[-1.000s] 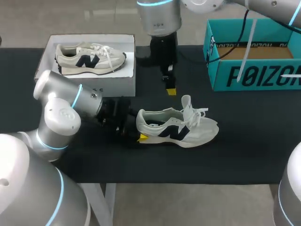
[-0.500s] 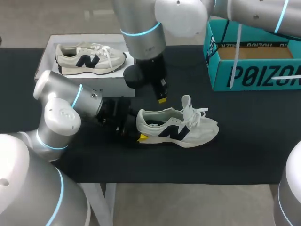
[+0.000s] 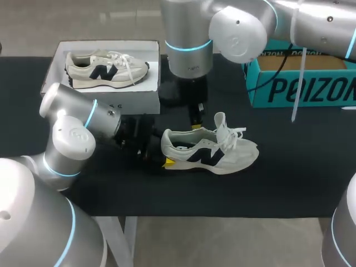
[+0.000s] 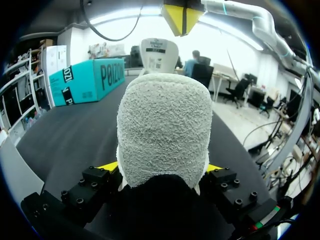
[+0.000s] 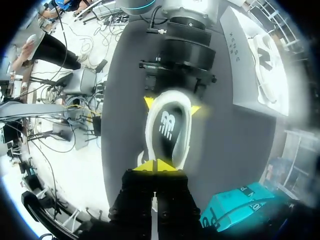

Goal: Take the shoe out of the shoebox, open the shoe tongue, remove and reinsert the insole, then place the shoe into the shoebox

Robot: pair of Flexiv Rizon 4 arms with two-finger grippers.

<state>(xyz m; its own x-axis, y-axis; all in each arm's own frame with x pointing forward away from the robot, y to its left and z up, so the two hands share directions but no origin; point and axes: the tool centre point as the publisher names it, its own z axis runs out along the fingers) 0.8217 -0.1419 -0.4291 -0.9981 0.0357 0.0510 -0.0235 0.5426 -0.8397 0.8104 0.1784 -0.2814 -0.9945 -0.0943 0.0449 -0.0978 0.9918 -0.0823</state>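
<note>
Yellow tips of the left gripper (image 4: 160,169) press the heel of the white shoe (image 3: 208,151) from both sides, gripping it as it sits sole-down on the black table (image 3: 289,183). The right gripper (image 5: 156,166) hangs just above the shoe, its tips pressed together with nothing between them. A dark insole (image 5: 167,127) lies inside the shoe. The teal shoebox (image 3: 300,83) stands well apart, at the table's far right. A second shoe (image 3: 105,69) lies in a white box (image 3: 136,101) at the far left.

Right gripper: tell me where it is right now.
In the head view the right gripper hangs shut mid-table, just above the heel opening of the loose shoe, whose heel the left gripper clamps.
</note>
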